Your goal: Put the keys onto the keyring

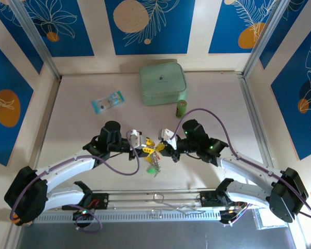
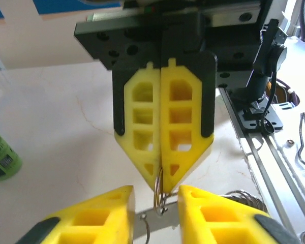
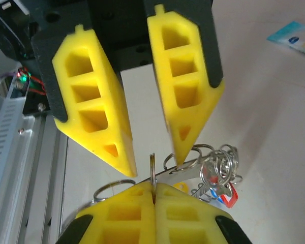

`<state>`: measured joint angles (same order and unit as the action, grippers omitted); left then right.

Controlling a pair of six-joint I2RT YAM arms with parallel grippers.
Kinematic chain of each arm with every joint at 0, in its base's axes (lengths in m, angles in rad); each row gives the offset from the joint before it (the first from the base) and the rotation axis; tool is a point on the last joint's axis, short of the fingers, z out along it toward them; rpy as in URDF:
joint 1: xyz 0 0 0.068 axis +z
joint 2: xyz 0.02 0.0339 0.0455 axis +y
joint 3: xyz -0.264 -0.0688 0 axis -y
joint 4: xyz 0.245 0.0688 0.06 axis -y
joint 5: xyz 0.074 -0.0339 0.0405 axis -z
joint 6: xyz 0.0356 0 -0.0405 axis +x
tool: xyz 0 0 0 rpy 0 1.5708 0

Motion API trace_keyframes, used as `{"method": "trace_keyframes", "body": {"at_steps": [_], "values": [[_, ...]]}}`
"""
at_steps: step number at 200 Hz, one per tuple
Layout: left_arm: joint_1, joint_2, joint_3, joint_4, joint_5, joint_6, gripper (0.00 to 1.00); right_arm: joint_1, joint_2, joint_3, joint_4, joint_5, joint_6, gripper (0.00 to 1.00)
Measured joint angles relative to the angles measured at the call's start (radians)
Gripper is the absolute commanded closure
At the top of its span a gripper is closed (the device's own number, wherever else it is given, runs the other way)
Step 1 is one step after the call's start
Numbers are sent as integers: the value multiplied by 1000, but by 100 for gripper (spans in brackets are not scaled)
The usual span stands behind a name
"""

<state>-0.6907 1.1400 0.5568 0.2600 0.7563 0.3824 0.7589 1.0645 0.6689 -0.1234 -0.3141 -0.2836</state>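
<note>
The right gripper (image 3: 153,187) is shut. Its two yellow fingers press flat together and nip a thin metal ring (image 3: 152,165) at their very tips, so that the ring stands edge-on out of the seam. The ring is thin and seen from the side, so it may be the keyring itself or only one loop of the bunch; the views do not settle which.

The left gripper (image 2: 155,192) faces it nose to nose with its jaws partly open. Its fingers (image 3: 99,122) are spread to either side of that same ring, one tip close on each side, and do not close on it.

Just beside the pinched ring is a tangle of silver loops carrying the keys (image 3: 219,173). A red head (image 3: 232,197) and a bit of blue show at the lower edge of the cluster. From above, the bunch lies between the two grippers, and a green-headed key (image 1: 153,167) is on the side nearer the arm bases.

Both arms reach inward over the pale table (image 1: 83,135), meeting near its middle. Further back sits a mint-green square case (image 1: 162,83), with a small green bottle (image 1: 181,108) upright near its right front corner. A small blue and white packet (image 1: 107,101) lies well to the left of the case.
</note>
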Motion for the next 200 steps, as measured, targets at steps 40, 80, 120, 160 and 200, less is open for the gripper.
{"method": "trace_keyframes", "body": {"at_steps": [40, 80, 120, 160, 200], "values": [[-7, 0, 75, -158, -32, 92, 83, 25, 58, 140, -192, 62, -116, 100], [-13, 1, 93, -205, -55, 126, 81, 58, 101, 222, -304, 119, -197, 100], [-13, 1, 93, -224, -55, 124, 92, 71, 105, 229, -309, 124, -207, 100], [-15, 1, 92, -222, -52, 121, 100, 63, 92, 201, -261, 121, -171, 76], [-15, 1, 47, -140, -49, 74, 100, -5, -16, 34, -79, 37, -55, 72]]}}
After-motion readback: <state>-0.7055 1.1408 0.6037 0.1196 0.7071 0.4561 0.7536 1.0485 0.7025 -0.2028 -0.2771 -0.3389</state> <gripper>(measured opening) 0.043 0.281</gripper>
